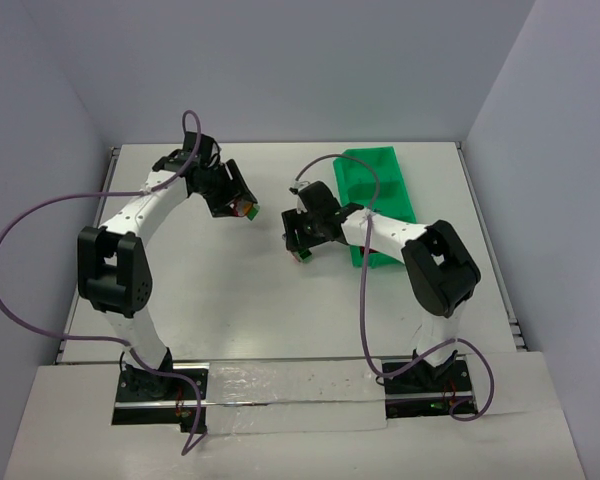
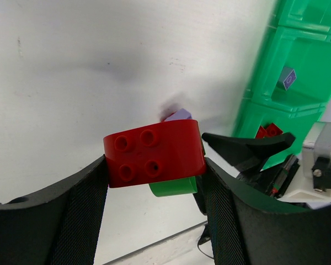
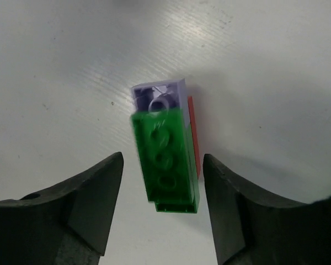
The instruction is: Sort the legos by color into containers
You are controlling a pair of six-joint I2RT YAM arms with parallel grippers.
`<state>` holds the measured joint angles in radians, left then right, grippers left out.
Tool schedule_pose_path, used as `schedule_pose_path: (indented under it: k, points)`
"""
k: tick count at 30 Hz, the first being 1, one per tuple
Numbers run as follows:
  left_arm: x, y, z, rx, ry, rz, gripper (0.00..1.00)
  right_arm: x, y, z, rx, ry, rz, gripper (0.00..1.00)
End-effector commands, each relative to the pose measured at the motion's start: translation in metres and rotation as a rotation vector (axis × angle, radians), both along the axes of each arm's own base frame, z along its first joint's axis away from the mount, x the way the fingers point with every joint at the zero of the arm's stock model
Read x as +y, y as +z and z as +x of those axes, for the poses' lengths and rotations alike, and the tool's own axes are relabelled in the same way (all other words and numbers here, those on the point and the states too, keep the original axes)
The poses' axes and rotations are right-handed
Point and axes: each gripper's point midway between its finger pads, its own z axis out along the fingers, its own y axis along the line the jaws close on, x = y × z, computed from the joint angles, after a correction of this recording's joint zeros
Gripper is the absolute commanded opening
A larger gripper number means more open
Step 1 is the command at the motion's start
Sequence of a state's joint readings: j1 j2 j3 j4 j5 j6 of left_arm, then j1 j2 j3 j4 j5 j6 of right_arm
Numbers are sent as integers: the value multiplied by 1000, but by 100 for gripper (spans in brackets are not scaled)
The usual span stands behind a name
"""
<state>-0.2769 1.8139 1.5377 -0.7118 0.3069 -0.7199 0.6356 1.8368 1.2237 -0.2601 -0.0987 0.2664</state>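
My left gripper [image 1: 242, 208] is shut on a red lego [image 2: 154, 152] with a green lego [image 2: 174, 186] stuck under it, held above the table. My right gripper [image 1: 301, 248] is open, its jaws on either side of a stacked clump on the table: a green lego [image 3: 166, 165], a purple lego [image 3: 160, 95] at its far end and a red sliver [image 3: 193, 138] along its side. This clump shows in the top view [image 1: 303, 257]. The bright green tray [image 1: 378, 178] lies right of my right gripper. It holds a purple lego [image 2: 287, 78] and red legos [image 2: 269, 131].
The right arm's black jaws [image 2: 248, 150] show in the left wrist view, between my left gripper and the tray [image 2: 303, 49]. Purple cables loop from both arms. The table's raised edges run at the back and the sides.
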Motion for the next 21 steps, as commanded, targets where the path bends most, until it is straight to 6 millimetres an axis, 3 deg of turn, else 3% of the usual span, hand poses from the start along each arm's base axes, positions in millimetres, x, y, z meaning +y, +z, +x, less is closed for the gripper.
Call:
schedule_pose_path:
  k: [1,4,6,10,15,21]
  points:
    - [-12,19,7,-59,-22,-3,0,2,51,24,-132,-20,11,70]
    - [-14,20,9,-62,-31,-4,0,-1,86,29,-207,-25,27,71]
    - [-14,19,10,-59,-32,-3,0,-1,98,32,-256,-19,39,70]
    - [-17,19,12,-66,-40,-5,0,-8,143,38,-454,-23,95,70]
    - [-23,23,18,-97,-64,-5,0,-6,160,37,-579,11,147,69]
    - [-30,24,21,-132,-121,-30,0,1,166,40,-587,15,180,68]
